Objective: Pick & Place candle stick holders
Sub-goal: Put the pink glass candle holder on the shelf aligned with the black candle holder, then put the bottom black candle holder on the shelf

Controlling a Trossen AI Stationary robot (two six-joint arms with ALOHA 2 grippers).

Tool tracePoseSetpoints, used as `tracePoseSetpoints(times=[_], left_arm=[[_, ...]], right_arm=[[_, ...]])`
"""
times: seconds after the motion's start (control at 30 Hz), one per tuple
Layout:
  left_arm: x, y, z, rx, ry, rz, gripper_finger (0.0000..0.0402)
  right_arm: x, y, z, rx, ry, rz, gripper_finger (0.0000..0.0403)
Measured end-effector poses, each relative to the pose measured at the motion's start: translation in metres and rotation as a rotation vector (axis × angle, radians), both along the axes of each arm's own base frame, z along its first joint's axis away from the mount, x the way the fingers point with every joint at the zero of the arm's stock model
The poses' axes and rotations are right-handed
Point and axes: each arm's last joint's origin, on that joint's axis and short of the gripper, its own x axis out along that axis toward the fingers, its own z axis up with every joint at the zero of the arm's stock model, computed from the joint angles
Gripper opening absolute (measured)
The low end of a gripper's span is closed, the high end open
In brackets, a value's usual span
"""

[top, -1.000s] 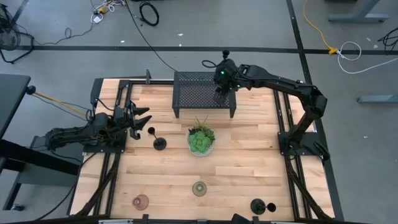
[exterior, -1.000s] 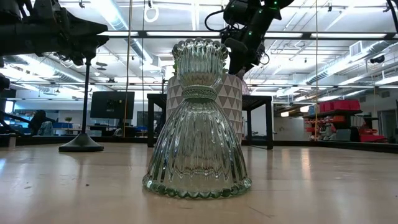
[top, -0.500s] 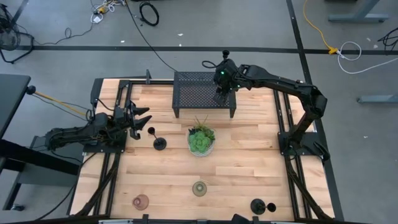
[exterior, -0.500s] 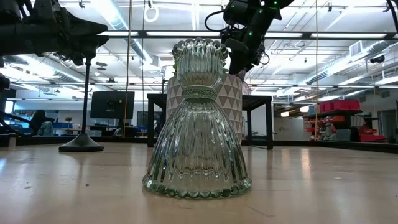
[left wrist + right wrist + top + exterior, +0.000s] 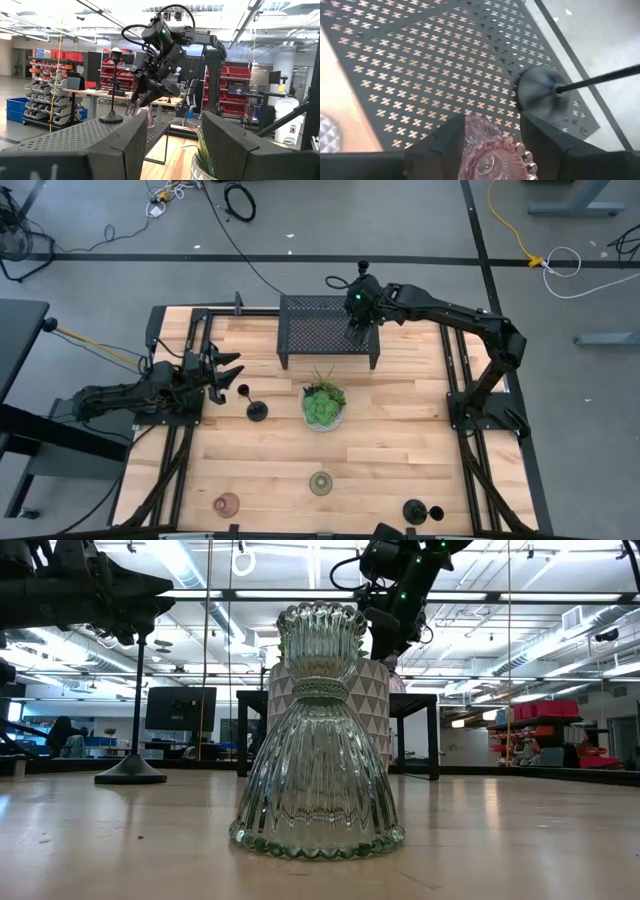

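**Pink glass cup on the rack, between parting fingers**

While the right gripper (image 5: 487,142) hangs just above the black mesh rack (image 5: 420,60), the pink glass cup (image 5: 492,155) sits between its two fingers, which stand partly apart; whether the pads touch the glass cannot be told, so the hold looks loosened, not firm. Item: pressed glass, beaded rim, ribbed wall. Judged rigid, brittle and fairly heavy for its bulk; smooth and likely slippery against hard pads. Best taken across the waist or just under the rim, squarely, with modest squeeze; a pinch on the beads alone risks chipping or a twist-out.

Just beyond the gripper, on the same rack, stands a slim black holder (image 5: 540,92): round base, thin stem. Judged light, stiff and top-heavy, easily tipped by a passing finger; grip low on the stem.

Farther off on the table: a second black holder (image 5: 257,411) just ahead of the left gripper (image 5: 228,375), which waits open and empty; a greenish glass cup (image 5: 321,482); another pink cup (image 5: 227,504); a third black holder (image 5: 416,511), standing upright. A plant (image 5: 324,404) stands between.
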Motion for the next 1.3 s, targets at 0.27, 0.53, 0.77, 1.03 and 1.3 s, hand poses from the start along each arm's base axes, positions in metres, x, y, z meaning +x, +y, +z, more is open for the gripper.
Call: tracePoseSetpoints(times=[0.27,0.53,0.77,1.03,1.3], left_arm=[[0.000,0.000,0.000,0.000,0.000,0.000,0.0190],[0.000,0.000,0.000,0.000,0.000,0.000,0.0190],[0.000,0.000,0.000,0.000,0.000,0.000,0.0190],[0.000,0.000,0.000,0.000,0.000,0.000,0.0190],[0.000,0.000,0.000,-0.001,-0.001,-0.001,0.0190]], right_arm=[[0.001,0.000,0.000,-0.004,-0.003,0.003,0.0244],[0.001,0.001,0.000,-0.020,0.004,0.026,0.0277],[0.003,0.002,0.001,-0.028,0.002,0.041,0.0283],[0.000,0.005,0.008,-0.062,-0.008,0.029,0.0279],[-0.013,0.025,0.037,-0.088,-0.109,0.023,0.0279]])
